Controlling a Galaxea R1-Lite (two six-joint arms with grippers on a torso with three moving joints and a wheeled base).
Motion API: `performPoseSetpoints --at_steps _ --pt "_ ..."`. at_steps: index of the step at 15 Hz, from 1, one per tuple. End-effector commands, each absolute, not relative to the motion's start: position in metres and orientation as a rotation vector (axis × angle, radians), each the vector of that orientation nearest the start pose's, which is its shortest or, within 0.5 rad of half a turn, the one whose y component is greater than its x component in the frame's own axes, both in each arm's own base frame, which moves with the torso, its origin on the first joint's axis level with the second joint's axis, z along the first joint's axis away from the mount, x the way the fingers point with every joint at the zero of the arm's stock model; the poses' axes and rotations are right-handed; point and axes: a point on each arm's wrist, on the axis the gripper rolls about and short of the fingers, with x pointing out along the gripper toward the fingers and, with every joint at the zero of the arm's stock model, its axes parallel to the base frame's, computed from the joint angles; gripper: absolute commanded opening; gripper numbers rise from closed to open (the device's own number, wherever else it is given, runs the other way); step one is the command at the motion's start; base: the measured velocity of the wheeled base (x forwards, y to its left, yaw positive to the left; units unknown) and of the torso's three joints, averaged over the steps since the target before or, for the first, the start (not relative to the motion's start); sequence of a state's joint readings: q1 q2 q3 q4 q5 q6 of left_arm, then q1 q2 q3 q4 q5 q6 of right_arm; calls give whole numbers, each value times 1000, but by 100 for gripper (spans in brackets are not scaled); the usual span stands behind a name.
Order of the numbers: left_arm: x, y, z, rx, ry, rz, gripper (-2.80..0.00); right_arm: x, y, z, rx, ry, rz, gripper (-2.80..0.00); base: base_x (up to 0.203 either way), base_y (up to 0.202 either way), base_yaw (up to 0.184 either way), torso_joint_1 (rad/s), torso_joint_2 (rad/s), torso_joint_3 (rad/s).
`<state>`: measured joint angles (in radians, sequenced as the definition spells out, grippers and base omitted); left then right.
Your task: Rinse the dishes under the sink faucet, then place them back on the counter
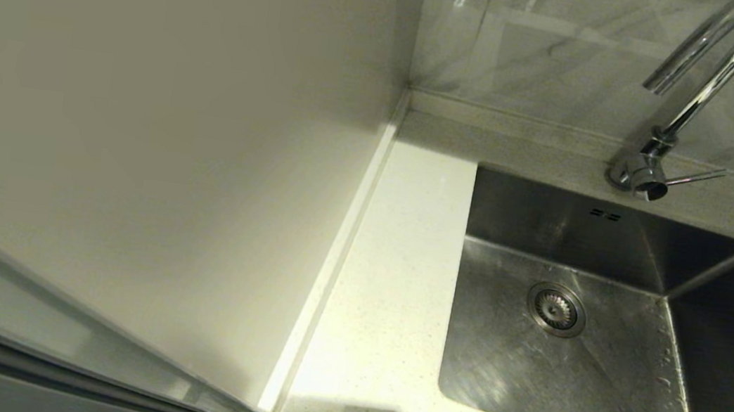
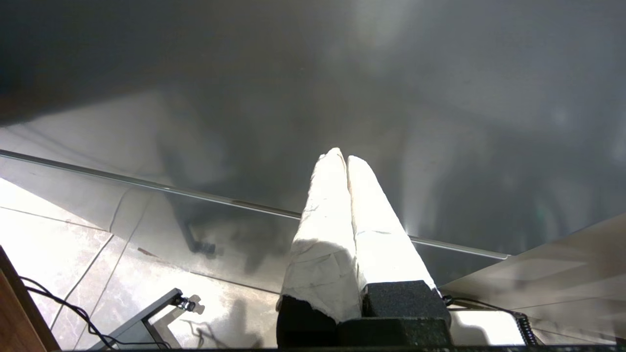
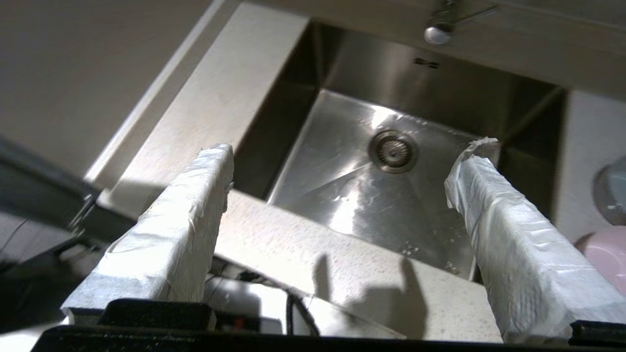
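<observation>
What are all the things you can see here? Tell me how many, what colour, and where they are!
sink: one, shiny steel, set into the counter, no dishes in it.
drain: one, round, steel, in the sink floor.
faucet: one, chrome, curved, behind the sink, no water running.
lever: one, thin, chrome, sticking out at the faucet's base.
counter: one, white and speckled, around the sink.
wall panel: one, plain beige, on the robot's left of the counter.
dishes: two partly showing at the edge of the right wrist view, pink and grey, on the counter past the sink.
left end effector: one, white-wrapped fingers shut, away from the sink, above a tiled floor.
right end effector: one, white-wrapped fingers open, above the counter's front edge, facing the sink.
</observation>
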<state>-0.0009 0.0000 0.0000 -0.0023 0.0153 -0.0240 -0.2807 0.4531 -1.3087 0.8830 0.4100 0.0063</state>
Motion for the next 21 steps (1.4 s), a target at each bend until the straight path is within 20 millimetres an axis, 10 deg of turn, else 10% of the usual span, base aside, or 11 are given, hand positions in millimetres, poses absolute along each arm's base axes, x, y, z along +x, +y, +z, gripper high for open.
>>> performPoseSetpoints --at_steps 1,10,21 --pt "-23 0 76 -25 -6 14 -280 -103 32 309 24 79 206 0 0 0 0 0 0 0" --pt "-23 0 76 -23 -6 15 -280 -136 5 238 -104 154 157 0 0 0 0 0 0 0" --pt "-23 0 76 -24 -8 15 -280 -49 -3 153 -40 22 -136 0 0 0 0 0 0 0"
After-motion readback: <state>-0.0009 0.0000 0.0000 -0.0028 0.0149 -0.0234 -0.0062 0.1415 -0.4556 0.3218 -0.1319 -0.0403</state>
